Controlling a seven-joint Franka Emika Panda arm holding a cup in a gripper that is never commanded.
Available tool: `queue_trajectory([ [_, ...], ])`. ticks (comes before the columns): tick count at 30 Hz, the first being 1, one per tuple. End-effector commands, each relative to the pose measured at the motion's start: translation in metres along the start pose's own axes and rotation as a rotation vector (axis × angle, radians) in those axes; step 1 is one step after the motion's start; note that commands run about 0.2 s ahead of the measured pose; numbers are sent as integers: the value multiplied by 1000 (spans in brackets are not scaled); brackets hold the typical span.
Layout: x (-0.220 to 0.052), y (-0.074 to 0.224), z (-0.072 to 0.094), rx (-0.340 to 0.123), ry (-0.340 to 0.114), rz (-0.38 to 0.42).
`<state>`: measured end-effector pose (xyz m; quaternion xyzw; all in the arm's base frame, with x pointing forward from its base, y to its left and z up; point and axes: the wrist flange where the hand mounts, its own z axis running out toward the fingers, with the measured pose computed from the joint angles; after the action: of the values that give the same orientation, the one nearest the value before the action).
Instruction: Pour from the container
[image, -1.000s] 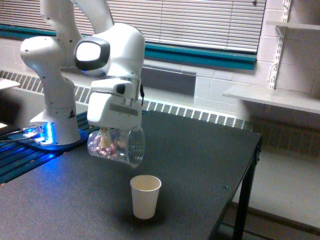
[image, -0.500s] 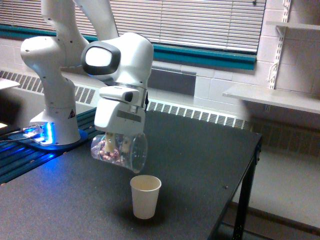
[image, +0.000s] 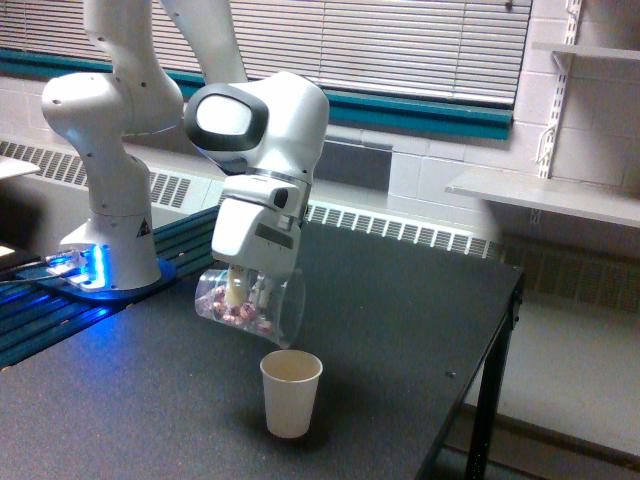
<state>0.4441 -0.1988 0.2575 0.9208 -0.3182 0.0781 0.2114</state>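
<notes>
Container tipped on its side, rim just above the paper cup.

I see the gripper (image: 243, 292) clamped on the container (image: 252, 305); its long axis runs near level, mouth pointing down-right from the hand toward the paper cup (image: 291, 393), not touching.

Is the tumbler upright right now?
No, the tumbler held in the claw is tipped on its side, its rim angled down toward the paper cup.

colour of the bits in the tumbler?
Pinkish-brown bits, inside the clear tumbler; exterior view.
</notes>
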Motion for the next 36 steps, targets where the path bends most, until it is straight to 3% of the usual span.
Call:
queue_trajectory([
  [1,-2,-5,3,-27,-3,3],
  [36,-2,-17,0,-99,4,-58],
])
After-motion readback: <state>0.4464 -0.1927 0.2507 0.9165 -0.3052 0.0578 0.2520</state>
